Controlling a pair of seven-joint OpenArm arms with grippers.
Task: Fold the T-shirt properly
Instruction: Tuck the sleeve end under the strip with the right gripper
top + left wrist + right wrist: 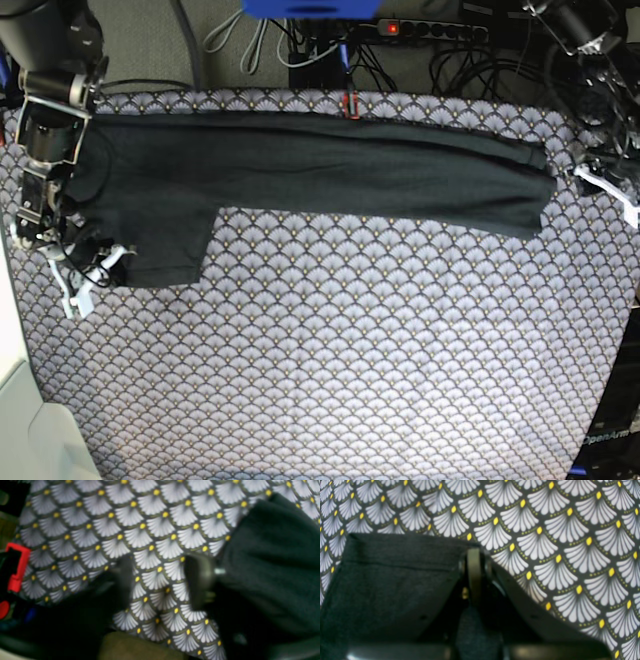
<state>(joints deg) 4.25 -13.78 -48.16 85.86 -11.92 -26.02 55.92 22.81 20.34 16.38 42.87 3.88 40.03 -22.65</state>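
Note:
The dark charcoal T-shirt (320,170) lies as a long band across the far part of the scallop-patterned cloth (330,350), with a flap hanging down at its left end. My right gripper (92,265) is at that flap's left edge. In the right wrist view its fingers (473,562) are shut together at the corner of the T-shirt (395,580), with dark fabric between them. My left gripper (588,178) is at the shirt's right end. In the left wrist view the left gripper (161,580) has its jaws apart over bare patterned cloth, and the T-shirt (270,562) lies just outside the right finger.
A red clip (350,103) sits at the cloth's far edge. A power strip (430,28) and cables lie behind the table. The cloth's left edge drops off near a white surface (20,420). A red part (17,565) shows at the left wrist view's left edge.

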